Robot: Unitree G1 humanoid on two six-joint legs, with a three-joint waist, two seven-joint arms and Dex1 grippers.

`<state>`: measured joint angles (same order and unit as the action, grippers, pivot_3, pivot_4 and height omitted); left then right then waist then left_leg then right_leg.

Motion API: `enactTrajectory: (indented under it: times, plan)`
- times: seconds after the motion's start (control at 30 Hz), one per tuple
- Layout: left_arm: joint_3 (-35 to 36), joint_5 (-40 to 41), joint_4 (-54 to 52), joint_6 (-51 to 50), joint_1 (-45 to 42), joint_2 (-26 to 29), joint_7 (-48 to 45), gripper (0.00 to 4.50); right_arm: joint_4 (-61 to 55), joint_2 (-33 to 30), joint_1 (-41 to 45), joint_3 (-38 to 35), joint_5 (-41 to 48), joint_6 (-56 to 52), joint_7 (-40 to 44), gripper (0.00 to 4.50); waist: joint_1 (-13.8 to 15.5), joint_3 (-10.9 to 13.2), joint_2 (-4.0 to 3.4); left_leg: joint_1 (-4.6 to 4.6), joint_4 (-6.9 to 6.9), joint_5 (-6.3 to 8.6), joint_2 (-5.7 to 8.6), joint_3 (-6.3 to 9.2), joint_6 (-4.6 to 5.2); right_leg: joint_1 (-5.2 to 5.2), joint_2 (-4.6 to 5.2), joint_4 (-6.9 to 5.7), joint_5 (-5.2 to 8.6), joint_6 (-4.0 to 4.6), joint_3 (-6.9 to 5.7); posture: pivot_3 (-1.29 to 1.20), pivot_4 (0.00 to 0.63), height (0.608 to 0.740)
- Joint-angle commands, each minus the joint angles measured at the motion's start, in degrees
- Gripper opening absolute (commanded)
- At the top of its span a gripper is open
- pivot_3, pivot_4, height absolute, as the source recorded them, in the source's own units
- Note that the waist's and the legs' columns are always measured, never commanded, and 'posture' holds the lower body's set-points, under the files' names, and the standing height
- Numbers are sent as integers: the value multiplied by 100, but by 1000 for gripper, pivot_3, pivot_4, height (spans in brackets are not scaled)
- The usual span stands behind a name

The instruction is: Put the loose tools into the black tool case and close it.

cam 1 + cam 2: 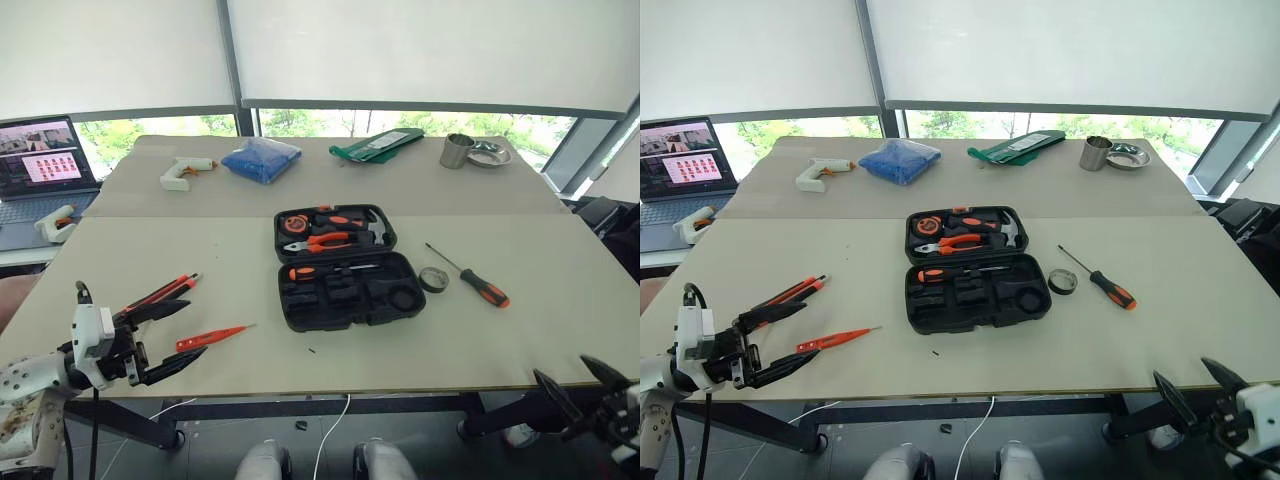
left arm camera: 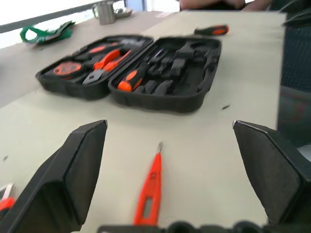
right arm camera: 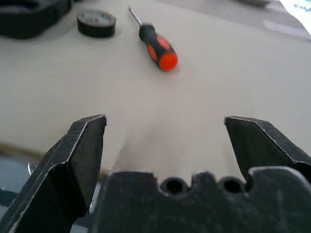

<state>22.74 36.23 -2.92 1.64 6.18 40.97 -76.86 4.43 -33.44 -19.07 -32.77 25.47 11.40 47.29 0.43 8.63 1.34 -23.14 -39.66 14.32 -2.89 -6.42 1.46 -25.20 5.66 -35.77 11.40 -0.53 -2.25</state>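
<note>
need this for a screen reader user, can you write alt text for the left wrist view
An open black tool case lies on a beige table, holding pliers and one screwdriver. Nearer the camera, a slim orange tester pen lies between the open fingers of the left end effector; another screwdriver lies beyond the case.

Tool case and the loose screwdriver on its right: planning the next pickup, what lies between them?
The small dark tape roll lies on the table between the tool case and the screwdriver, seen in the left eye view.
</note>
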Motion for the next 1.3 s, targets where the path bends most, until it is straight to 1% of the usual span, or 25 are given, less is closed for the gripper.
enactTrajectory:
  times: [0.03,0.1,0.17,0.23,0.3,0.37,0.47,0.57,0.67,0.7,0.73,0.8,0.93,1.0,1.07,1.13,1.2,1.3]
  plan:
    - [-42,319,-574,-296,98,-12,61,4440,-155,-658,650,120,2,-620,-28,4500,1,-2,-10,1,0,0,1,-4,0,1,0,1,0,0,2,0,150,740]
    - [-105,397,-781,-418,130,-83,168,4440,19,-1144,1155,445,-82,-1167,149,4500,-10,-2,-14,5,1,-1,2,-5,0,3,-4,-1,-1,-1,3,0,150,740]
    - [-204,437,-1018,-512,181,-165,267,4440,403,-1767,1736,1049,-548,-2169,77,4500,-14,-2,-14,3,2,-5,3,-3,8,3,-13,-3,-2,1,2,0,150,740]
    - [-312,442,-1221,-559,206,-243,328,4440,936,-2105,2498,1617,-816,-2586,332,4500,-24,-2,-13,1,3,-26,-1,-2,44,0,-22,-1,-1,3,4,0,150,740]
    - [-372,433,-1301,-593,167,-301,409,4440,1450,-2225,3131,2076,-1047,-2694,582,4500,-24,-2,-12,-4,5,-28,2,-1,49,-5,-30,1,2,8,4,0,150,740]
    - [-410,423,-1305,-605,110,-329,470,4440,1808,-2265,3496,2395,-1261,-2734,768,4500,2,-1,-10,-8,6,-26,4,1,50,-4,-41,3,5,12,1,0,150,740]
    - [-473,397,-1291,-592,50,-347,527,4440,2333,-2104,4115,2726,-1481,-2555,909,4500,25,0,-10,-13,13,-25,7,0,52,-6,-39,3,6,11,-3,0,150,740]
    - [-537,369,-1269,-570,2,-366,567,4440,2720,-1989,4548,3036,-1656,-2549,1130,4500,6,0,-10,-15,9,-22,8,-3,56,-4,-36,11,7,4,2,0,150,740]
    - [-618,340,-1273,-544,-8,-386,579,4500,3204,-1783,4941,3125,-1793,-2344,1013,3747,-5,1,-8,-14,5,-22,6,-3,57,0,-36,11,6,2,3,0,150,740]
    - [-639,333,-1276,-541,-10,-391,584,4500,3349,-1729,5041,3131,-1821,-2283,982,3380,-10,1,-9,-13,5,-22,6,-3,57,0,-36,11,6,2,3,0,150,740]
    - [-651,329,-1278,-539,-12,-393,589,4500,3451,-1698,5105,3131,-1845,-2236,978,3209,-15,1,-9,-12,5,-22,6,-3,57,0,-37,11,6,2,3,0,150,740]
    - [-688,327,-1288,-542,-26,-395,595,4500,3622,-1658,5201,3131,-1879,-2245,978,2402,-9,1,-9,-13,6,-22,7,-3,57,0,-38,10,6,2,1,0,150,740]
    - [-724,351,-1318,-561,-80,-398,649,4500,3696,-1730,5207,2927,-1813,-2183,900,1088,-9,1,-9,-15,6,-22,5,-4,57,0,-36,10,3,5,1,0,150,740]
    - [-707,377,-1349,-553,-90,-423,709,4500,3484,-1836,5079,2636,-1579,-2112,970,1011,-8,1,-9,-15,5,-22,5,-4,57,-1,-35,10,3,5,1,0,150,740]
    - [-669,399,-1365,-554,-97,-454,791,4500,3023,-1877,4930,2232,-1260,-1691,1121,1011,7,1,-10,-16,6,-22,5,-4,57,-1,-34,10,4,3,1,0,150,740]
    - [-644,404,-1367,-550,-98,-469,845,4500,2421,-1893,4818,1992,-1020,-1353,1322,1011,-4,3,-12,-15,6,-21,4,-4,58,-2,-34,9,-4,-12,3,0,150,740]
    - [-630,403,-1358,-541,-103,-483,894,4500,1811,-1908,4783,2067,-955,-1175,1611,1011,-57,5,-16,-14,6,-21,3,-5,57,-2,-38,9,-13,-29,4,0,150,740]
    - [-614,419,-1340,-564,-130,-518,1011,4500,1264,-1862,4975,2482,-1056,-1094,1944,1011,-121,5,-15,-5,7,-21,-3,-3,56,0,-46,6,-14,-30,2,0,150,740]
